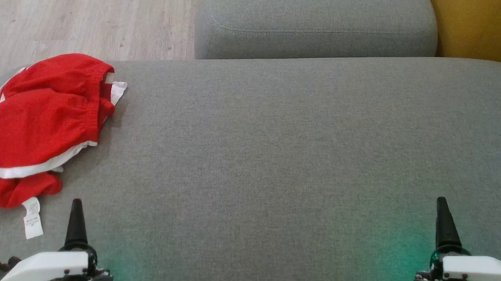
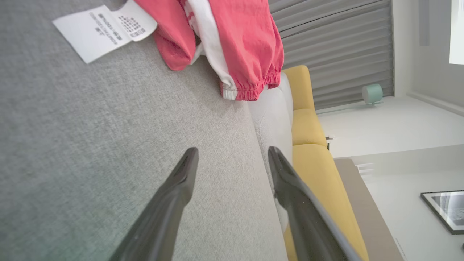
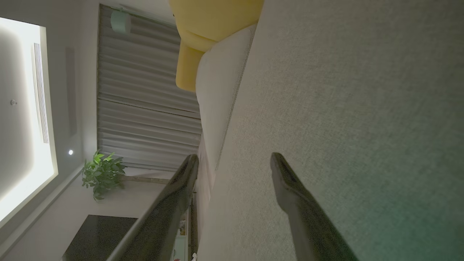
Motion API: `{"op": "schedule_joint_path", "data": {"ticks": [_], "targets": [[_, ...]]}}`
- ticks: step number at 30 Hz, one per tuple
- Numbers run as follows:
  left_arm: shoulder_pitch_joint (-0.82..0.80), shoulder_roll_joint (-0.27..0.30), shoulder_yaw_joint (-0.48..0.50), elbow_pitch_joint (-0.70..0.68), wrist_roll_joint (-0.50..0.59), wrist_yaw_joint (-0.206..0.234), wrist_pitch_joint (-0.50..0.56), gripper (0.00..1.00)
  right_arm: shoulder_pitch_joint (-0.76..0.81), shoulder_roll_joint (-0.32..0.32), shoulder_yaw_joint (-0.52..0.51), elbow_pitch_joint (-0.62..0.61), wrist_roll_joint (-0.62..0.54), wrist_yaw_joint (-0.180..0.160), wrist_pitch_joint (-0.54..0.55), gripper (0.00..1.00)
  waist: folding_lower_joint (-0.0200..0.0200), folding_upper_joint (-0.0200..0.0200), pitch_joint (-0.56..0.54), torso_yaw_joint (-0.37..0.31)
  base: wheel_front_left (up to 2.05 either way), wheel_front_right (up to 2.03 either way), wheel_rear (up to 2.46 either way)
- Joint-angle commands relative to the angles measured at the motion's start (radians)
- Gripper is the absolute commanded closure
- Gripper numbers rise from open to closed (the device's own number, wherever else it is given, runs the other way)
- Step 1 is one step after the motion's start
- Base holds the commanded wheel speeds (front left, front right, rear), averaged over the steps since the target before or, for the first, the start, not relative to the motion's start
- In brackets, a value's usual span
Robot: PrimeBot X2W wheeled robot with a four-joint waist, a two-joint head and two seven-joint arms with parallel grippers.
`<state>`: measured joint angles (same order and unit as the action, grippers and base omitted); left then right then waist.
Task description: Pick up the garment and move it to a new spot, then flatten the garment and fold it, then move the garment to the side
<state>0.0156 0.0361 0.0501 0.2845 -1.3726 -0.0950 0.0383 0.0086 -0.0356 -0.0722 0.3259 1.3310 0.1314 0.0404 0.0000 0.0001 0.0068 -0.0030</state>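
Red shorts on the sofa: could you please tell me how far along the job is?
Done: apparently nothing; the red shorts lie bunched at the left edge of the grey cushion. In hand: nothing; left gripper and right gripper are open and empty. Left: picking up, flattening, folding, moving aside.

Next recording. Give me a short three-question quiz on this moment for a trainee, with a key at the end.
1. True or false: the red garment with white trim lies at the right end of the grey fabric cushion.
2. The left gripper is: A) shut on the garment; B) open, apart from the garment; C) shut and empty.
3. Fill in: the white care label lies nearest the ___ gripper.
Key: 1 false, it lies at the left end; 2 B; 3 left.
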Motion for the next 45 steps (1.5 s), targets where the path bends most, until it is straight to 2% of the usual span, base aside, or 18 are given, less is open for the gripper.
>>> {"op": "schedule_joint_path", "data": {"ticks": [1, 21, 45], "targets": [[-0.038, 0.007, -0.001, -0.044, 0.038, 0.006, -0.011, 0.00, -0.052, -0.006, 0.013, -0.042, -0.041, 0.000, -0.013, 0.00, 0.0000, -0.0001, 0.000, 0.000, 0.00, 0.00, 0.00], [-0.034, 0.008, -0.050, -0.110, 0.329, 0.068, -0.070, 0.00, -0.064, -0.008, 0.070, -0.081, -0.316, 0.000, -0.072, 0.00, 0.0000, -0.0001, 0.004, 0.005, 0.00, 0.00, 0.00], [-0.035, 0.010, -0.098, -0.182, 0.658, 0.114, -0.142, 0.00, -0.076, -0.010, 0.139, -0.113, -0.637, 0.000, -0.143, 0.00, 0.0000, -0.0001, 0.012, 0.011, 0.00, 0.00, 0.00]]}}
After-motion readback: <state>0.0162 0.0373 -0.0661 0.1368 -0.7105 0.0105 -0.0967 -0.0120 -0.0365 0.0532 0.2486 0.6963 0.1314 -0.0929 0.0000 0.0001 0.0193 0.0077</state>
